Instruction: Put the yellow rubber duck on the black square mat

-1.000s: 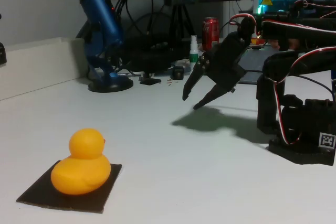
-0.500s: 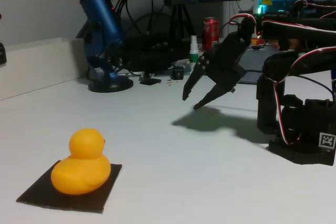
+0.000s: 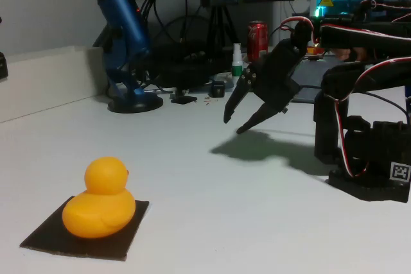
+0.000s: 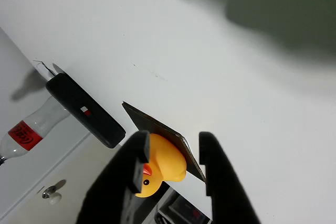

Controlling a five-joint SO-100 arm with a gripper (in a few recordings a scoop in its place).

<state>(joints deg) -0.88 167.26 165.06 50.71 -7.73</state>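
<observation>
Already, by the look of it, the placing is done; the hazards lie in what follows.

Duck: the small glossy yellow rubber duck (image 3: 100,199) sits upright on the thin matte black square mat (image 3: 126,233), toward its right and back part in the fixed view, with bare mat showing in front and to the left.

End effector: the black two-finger end effector (image 3: 232,125) hangs in the air well apart from the duck, fingers spread and holding nothing; in the wrist view the duck (image 4: 160,165) and a corner of the mat (image 4: 152,122) appear far off between the fingers (image 4: 138,156).

Surface: the pale white surface (image 3: 212,197) between arm and mat is bare, with only the arm's shadow on it.

Risk, duck: it is light and rounded, so any return sweep of the arm at low height could nudge it off the mat, undoing the task.

Risk, mat: thin and loose, it would probably slide if brushed, carrying the duck along.

Risk, clutter: the blue microphone on its round base (image 3: 125,36), the red drink can (image 3: 257,38) and the cables stand close behind the arm; a wide retreat might catch them.

Judgement: a slow, high retraction looks safest.
</observation>
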